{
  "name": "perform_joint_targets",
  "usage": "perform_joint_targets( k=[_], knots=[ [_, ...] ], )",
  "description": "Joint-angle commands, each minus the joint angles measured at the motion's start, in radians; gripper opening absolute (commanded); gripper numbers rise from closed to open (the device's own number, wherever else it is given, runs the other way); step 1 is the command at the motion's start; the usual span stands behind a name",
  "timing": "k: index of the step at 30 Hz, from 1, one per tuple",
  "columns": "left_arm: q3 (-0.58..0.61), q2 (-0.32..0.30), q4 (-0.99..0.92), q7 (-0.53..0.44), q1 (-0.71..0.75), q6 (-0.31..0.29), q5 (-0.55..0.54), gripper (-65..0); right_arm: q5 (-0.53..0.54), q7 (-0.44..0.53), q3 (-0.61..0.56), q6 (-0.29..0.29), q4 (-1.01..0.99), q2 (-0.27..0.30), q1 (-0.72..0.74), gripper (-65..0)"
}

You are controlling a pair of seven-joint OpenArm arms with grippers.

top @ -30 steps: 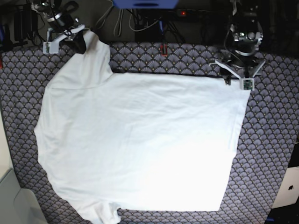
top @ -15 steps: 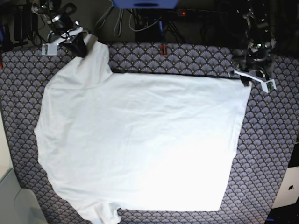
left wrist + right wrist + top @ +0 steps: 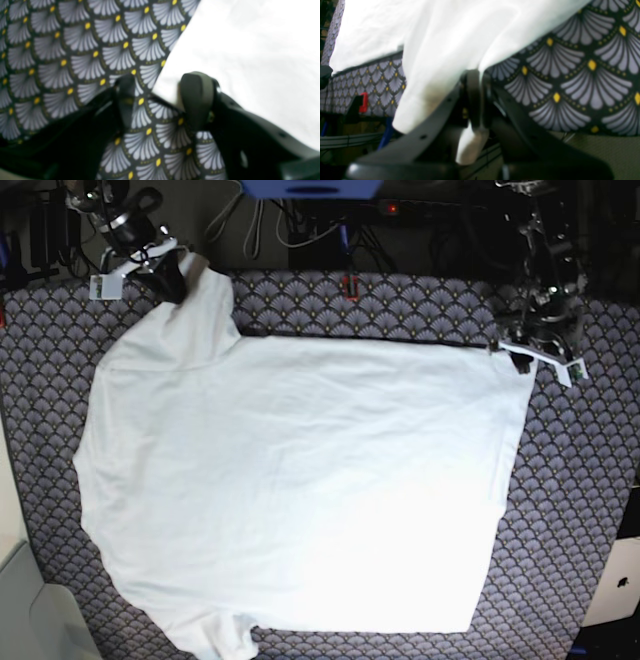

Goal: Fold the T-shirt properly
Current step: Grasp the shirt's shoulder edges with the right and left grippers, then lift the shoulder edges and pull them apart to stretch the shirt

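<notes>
one worktop [image 3: 590, 510], covered in a dark fan-patterned cloth, carries the t-shirt [image 3: 300, 480], which lies spread nearly flat and takes up most of the surface, its long axis running left to right in the base view with the straight hem edge at that view's right and the sleeves at its left. one sleeve [image 3: 432, 75] runs up to the far left corner, where the right gripper [image 3: 473, 100] has its fingers pressed fully together on the sleeve's end, a bit of white cloth showing below the pinch. the left gripper [image 3: 162, 100] sits at the far right corner of the shirt, its fingers [image 3: 197, 97] about half apart and holding nothing; patterned cloth shows between them, and the shirt's edge lies just ahead, one finger at or just over that edge, though blur leaves contact uncertain. judgement: the fold has not begun, with only one corner secured. the left arm is the nearer to the far hem corner, and the shirt lies ahead of it and to its right in the wrist view, so a short advance would bring the edge between the fingers.
</notes>
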Motion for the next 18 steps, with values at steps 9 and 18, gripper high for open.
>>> perform_joint_targets(
  k=[9, 18],
  knots=[
    [0.077, -0.008, -0.037, -0.017, -0.007, -0.003, -0.006, -32.0, -0.055, -0.071, 0.002, -0.047, -0.01, 0.008, -0.014, -65.0],
    [0.126, -0.007, -0.04, -0.014, -0.005, -0.003, -0.007, -51.3, -0.055, -0.071, 0.004, -0.047, -0.009, 0.008, -0.014, -65.0]
  ],
)
